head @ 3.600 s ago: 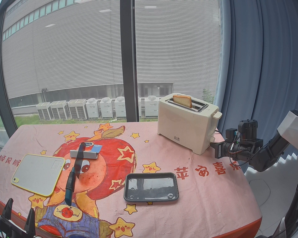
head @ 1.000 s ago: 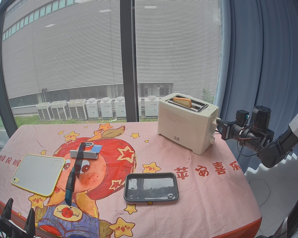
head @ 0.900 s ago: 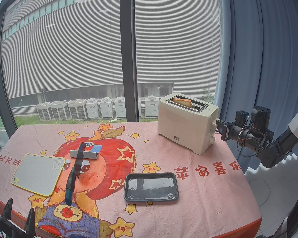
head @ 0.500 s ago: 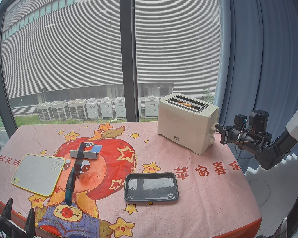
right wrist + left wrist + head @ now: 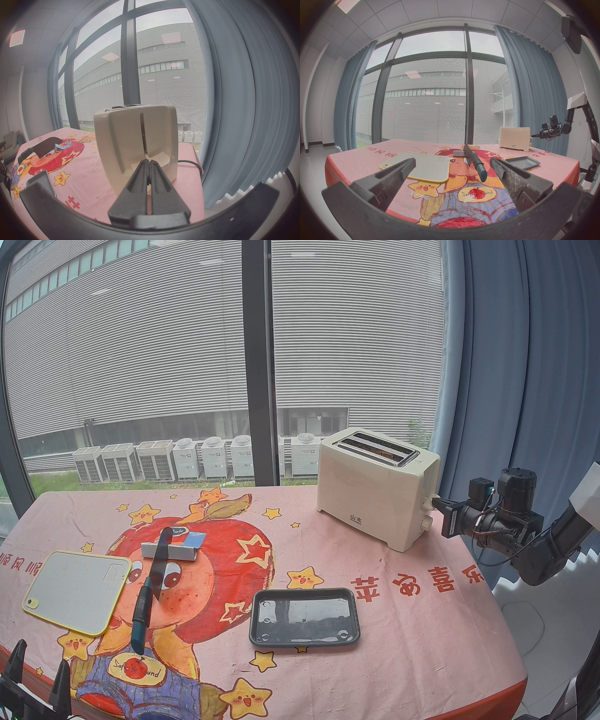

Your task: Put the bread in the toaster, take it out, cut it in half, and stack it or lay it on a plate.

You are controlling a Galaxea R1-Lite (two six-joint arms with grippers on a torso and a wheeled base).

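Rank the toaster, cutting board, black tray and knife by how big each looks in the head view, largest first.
1. toaster: clearly the largest.
2. cutting board and black tray: nearly alike, with the board perhaps slightly bigger; too close to rank firmly.
3. knife: long but thin, the smallest.

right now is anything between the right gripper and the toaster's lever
Nothing visible. The right gripper, shut, has its tips right at the lever on the end face of the toaster.
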